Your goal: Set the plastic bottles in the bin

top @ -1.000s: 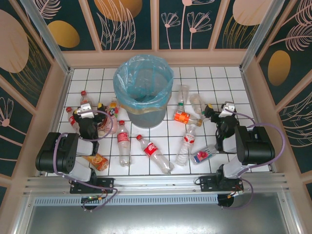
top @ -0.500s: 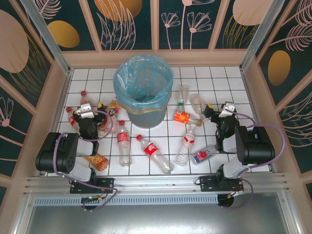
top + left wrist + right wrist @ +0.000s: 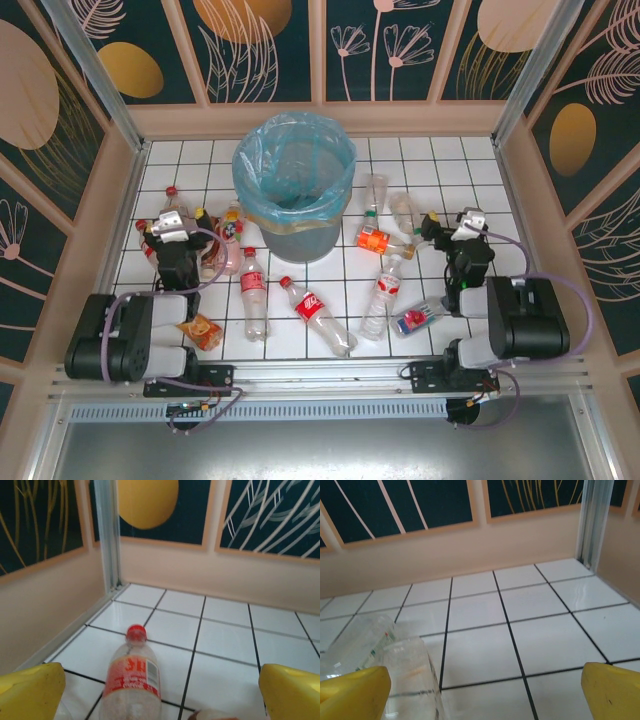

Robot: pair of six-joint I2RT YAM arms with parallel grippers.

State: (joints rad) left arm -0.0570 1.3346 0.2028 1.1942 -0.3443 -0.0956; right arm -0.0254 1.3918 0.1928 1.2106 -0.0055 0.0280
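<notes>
The grey bin [image 3: 295,185] with its light-blue bag stands at the back middle of the tiled floor. Several plastic bottles lie around it: a red-labelled one [image 3: 252,290], another red one [image 3: 318,312], an orange one [image 3: 375,240] and a clear one [image 3: 385,290]. My left gripper [image 3: 165,228] hangs open over the left cluster. In the left wrist view a red-capped bottle [image 3: 131,680] lies between the wide-apart yellow fingers [image 3: 30,692] of that gripper [image 3: 160,700]. My right gripper [image 3: 465,222] is open. A clear bottle [image 3: 410,680] lies near its left finger [image 3: 352,695].
Pink walls enclose the floor on three sides, with metal posts in the back corners [image 3: 107,535]. More bottles lie close to the left wall [image 3: 170,200] and by the left arm's base [image 3: 200,330]. A blue-and-pink bottle [image 3: 418,318] lies near the right arm.
Both arms' elbows have dropped back toward their bases. The left gripper has barely moved sideways; the right gripper has barely moved. Both stay open, and no bottle has moved.
</notes>
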